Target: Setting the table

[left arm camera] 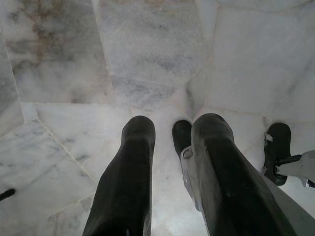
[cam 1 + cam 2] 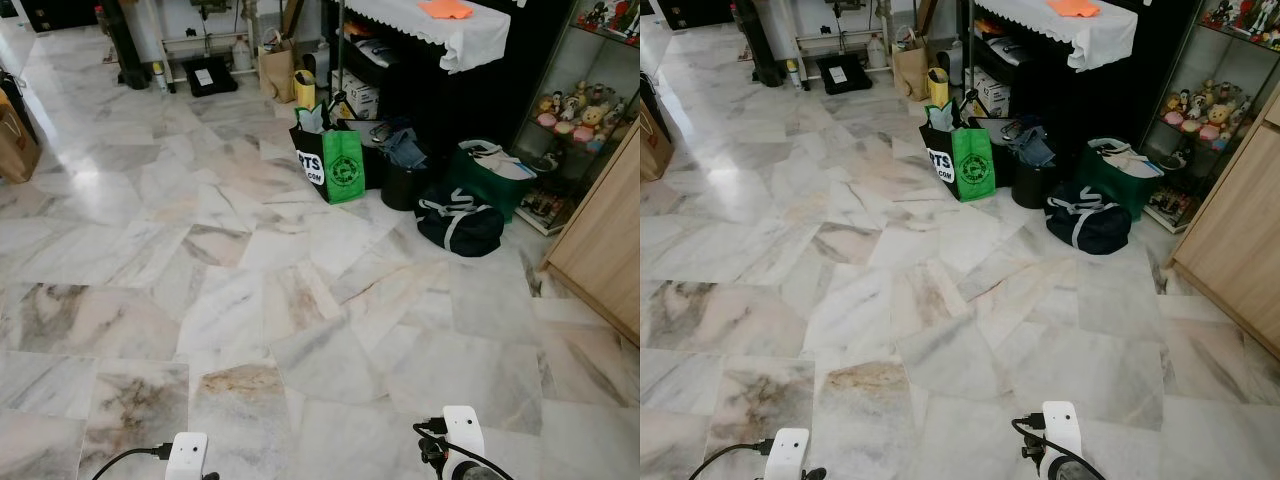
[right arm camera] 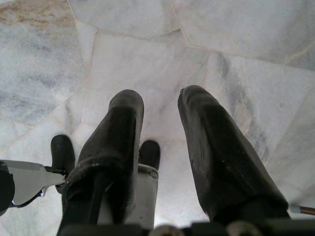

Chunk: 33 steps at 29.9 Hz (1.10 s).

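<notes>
A black table with a white cloth (image 2: 455, 35) stands at the back, just right of centre, and an orange item (image 2: 445, 9) lies on the cloth. Both arms hang low at the bottom of the head views, the left wrist (image 2: 187, 455) and the right wrist (image 2: 462, 430) over the marble floor (image 2: 250, 300). My left gripper (image 1: 174, 127) points down at the floor, open, with nothing between its black fingers. The right gripper (image 3: 161, 98) hangs the same way, open and holding nothing. My own black feet (image 1: 277, 147) show beneath the fingers.
A green shopping bag (image 2: 343, 165), a black duffel (image 2: 458, 222) and a dark green bag (image 2: 490, 175) crowd the floor below the table. A wooden cabinet (image 2: 605, 240) stands at the right, a glass shelf of figurines (image 2: 575, 110) behind it. A brown paper bag (image 2: 15, 140) leans far left.
</notes>
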Tool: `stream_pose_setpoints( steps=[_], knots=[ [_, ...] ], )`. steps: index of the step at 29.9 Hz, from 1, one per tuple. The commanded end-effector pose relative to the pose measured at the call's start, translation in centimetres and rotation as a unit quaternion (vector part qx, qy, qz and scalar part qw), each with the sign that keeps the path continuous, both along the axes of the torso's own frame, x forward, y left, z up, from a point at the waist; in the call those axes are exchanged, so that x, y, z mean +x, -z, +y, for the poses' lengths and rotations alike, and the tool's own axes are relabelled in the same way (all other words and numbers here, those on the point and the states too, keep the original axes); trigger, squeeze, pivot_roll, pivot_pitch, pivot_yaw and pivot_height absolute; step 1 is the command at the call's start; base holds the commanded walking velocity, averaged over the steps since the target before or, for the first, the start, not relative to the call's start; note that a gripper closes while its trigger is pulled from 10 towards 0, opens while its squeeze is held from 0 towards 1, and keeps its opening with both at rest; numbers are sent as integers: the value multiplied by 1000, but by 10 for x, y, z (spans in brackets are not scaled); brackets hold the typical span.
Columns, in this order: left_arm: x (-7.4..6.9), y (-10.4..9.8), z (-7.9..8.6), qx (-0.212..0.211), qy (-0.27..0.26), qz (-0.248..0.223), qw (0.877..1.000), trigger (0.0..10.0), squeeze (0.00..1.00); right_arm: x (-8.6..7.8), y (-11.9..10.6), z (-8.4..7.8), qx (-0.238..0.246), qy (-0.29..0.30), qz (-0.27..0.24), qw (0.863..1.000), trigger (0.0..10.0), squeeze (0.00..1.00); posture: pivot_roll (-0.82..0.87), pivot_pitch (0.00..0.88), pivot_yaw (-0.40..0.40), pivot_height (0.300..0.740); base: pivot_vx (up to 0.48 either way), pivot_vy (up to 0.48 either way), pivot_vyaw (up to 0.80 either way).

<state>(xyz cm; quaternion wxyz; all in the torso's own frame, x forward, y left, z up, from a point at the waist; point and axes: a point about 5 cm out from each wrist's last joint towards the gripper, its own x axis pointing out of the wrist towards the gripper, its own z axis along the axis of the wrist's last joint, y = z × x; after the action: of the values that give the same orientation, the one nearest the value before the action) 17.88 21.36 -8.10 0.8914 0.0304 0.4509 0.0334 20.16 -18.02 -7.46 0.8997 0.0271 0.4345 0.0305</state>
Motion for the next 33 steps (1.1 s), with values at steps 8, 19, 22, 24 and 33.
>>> stream_pose_setpoints(
  steps=[8, 19, 22, 24, 33],
  knots=[
    [-6, 1, 10, 9, -15, 9, 1000, 10000, 0, -3, 2, 2, 6, 24, 9, 1000, 10000, 0, -57, 0, -9, 740, 0, 0, -800],
    [-2, -1, 10, 15, 8, 9, 1000, 10000, 0, -6, 3, -8, 5, 60, 13, 998, 10000, 0, -69, 0, 2, 740, 0, 0, -800],
    [0, -2, 9, 21, 24, 5, 999, 10000, 0, -7, 4, -8, 6, 67, 14, 998, 10000, 0, -72, 0, 7, 740, 0, -320, -792],
    [0, -2, 10, 22, 21, 2, 1000, 10000, 0, -7, 4, -7, 7, 70, 14, 997, 10000, 0, -73, 0, 8, 740, 0, -362, -788],
    [1, -2, 10, 8, 13, 3, 1000, 10000, 0, -9, 5, -6, 8, 69, 17, 997, 10000, 0, -73, 0, 13, 740, 0, -27, -788]
  ],
)
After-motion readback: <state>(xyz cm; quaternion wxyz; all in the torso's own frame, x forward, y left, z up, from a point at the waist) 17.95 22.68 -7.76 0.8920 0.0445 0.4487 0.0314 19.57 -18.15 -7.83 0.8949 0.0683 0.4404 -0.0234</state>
